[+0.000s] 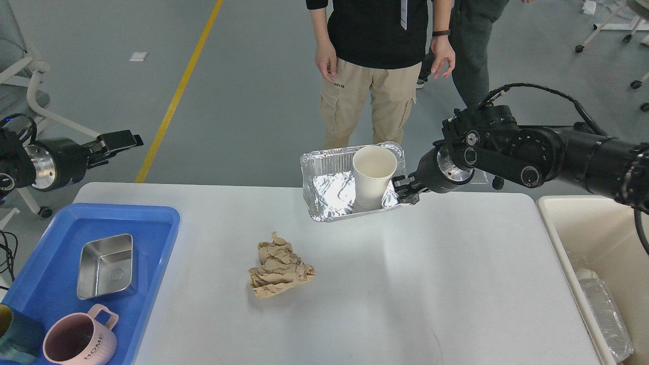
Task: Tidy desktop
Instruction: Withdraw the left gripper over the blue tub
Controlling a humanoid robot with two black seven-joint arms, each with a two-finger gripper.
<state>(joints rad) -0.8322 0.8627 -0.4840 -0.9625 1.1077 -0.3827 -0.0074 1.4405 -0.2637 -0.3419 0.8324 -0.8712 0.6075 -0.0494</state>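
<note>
R tool (407,191) clamped on rim of foil tray (329,190), held above worktop (405,284) far edge; paper cup (374,175) upright inside. L tool (119,142) off worktop's left side, fingers together. Crumpled paper (279,268) mid-worktop.

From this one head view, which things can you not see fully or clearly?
- Right pincer: fingertips hidden behind the crinkled foil tray rim.
- Left pincer: dark, fingers not separable.
- Cream-coloured bin: cut off by the right edge.
- Teal cup: cut off at the bottom left corner.
- Embossed mark in the steel dish: too small.
</note>
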